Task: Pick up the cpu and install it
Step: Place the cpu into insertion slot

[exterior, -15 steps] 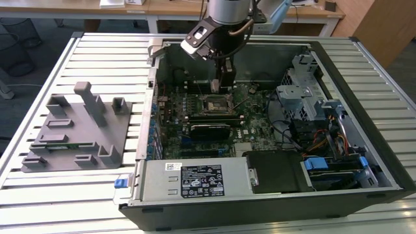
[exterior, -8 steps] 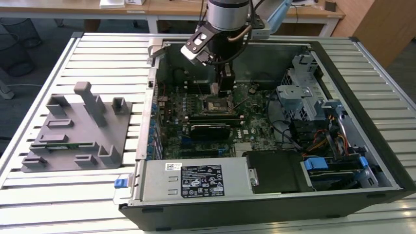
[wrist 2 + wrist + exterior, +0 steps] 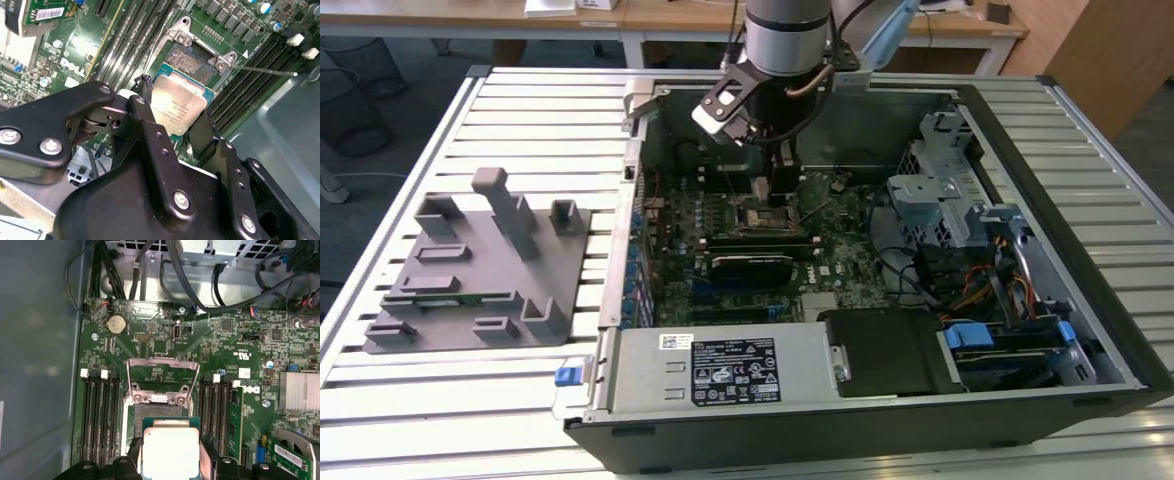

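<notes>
**1. Layout, exterior view, L to R.**
- The grey tray [image 3: 467, 262] sits on the slatted table [image 3: 400, 400] at the exterior view's left, well apart from the work.
- The open computer case [image 3: 1067, 200] lies to the tray's right.
- The single arm reaches down into the case, w/ the gripper [image 3: 778, 180] just above the socket [image 3: 767, 215] on the green board [image 3: 854, 260].

**2. Grip state.**
- In the second wrist view the fingers [image 3: 150, 120] are clenched on the cpu [image 3: 182, 102], one on each of two opposite edges, metal top up.
- The first wrist view shows the same hold: the cpu [image 3: 170, 450] sits between the two black fingertips.

**3. Key relation: cpu vs. socket.**
- The cpu is square, so it has no long axis. What counts is its offset from the socket.
- In the first wrist view the socket [image 3: 131, 417] runs on past the cpu toward the raised metal frame [image 3: 162, 372]. The cpu covers approx. the part nearer the fingers.
- In the second wrist view the bare pin bed [image 3: 192, 62] shows beyond the cpu's far edge, and the thin lever [image 3: 265, 71] is swung out to one side.
- Judgement: the cpu is over the socket but prob. not seated and not fully lined up. Whether the two touch cannot be told.
</notes>
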You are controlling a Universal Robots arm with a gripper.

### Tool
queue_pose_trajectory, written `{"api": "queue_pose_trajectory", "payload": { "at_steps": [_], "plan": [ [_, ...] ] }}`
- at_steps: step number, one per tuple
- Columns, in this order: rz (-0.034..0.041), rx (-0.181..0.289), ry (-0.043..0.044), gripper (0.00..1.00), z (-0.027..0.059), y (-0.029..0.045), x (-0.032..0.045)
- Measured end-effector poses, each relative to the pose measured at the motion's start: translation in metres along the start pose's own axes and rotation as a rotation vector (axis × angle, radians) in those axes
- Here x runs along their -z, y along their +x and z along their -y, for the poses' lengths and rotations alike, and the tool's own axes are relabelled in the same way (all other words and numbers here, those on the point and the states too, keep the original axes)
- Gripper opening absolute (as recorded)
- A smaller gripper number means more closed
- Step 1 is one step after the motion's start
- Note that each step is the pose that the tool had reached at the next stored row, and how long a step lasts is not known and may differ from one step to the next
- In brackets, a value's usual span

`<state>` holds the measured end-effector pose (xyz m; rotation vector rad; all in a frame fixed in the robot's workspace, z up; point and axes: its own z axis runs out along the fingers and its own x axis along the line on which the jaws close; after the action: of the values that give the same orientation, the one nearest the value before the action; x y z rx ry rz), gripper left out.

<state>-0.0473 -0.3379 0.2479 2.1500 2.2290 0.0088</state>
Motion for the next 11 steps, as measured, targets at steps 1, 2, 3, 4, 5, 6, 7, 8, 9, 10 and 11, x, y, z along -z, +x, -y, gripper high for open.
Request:
{"api": "queue_pose_trajectory", "payload": {
  "at_steps": [1,2,3,4,5,6,7,8,9,10,11],
  "plan": [
    [0.0001,0.0,0.0,0.54,0.0001,0.0003,-0.0017],
    [0.0,0.0,0.0,0.54,0.0002,0.0008,-0.0037],
    [0.0001,0.0,0.0,0.54,0.0001,0.001,-0.0054],
    [0.0002,0.0,0.0001,0.54,0.0003,0.0013,-0.0073],
    [0.0002,0.0,0.0,0.54,0.0004,0.0017,-0.009],
    [0.0002,0.0,-0.0002,0.54,0.0004,0.002,-0.0108],
    [0.0001,0.0,-0.0006,0.54,0.0004,0.0023,-0.0127],
    [0.0002,0.0,-0.0008,0.54,0.0005,0.0025,-0.0145],
    [0.0002,0.0,-0.0013,0.54,0.0007,0.0026,-0.0162],
    [0.0002,0.0,-0.0024,0.54,0.0011,0.0027,-0.018],
    [0.0002,0.0,-0.0043,0.54,0.0016,0.0028,-0.0197]
  ]
}}
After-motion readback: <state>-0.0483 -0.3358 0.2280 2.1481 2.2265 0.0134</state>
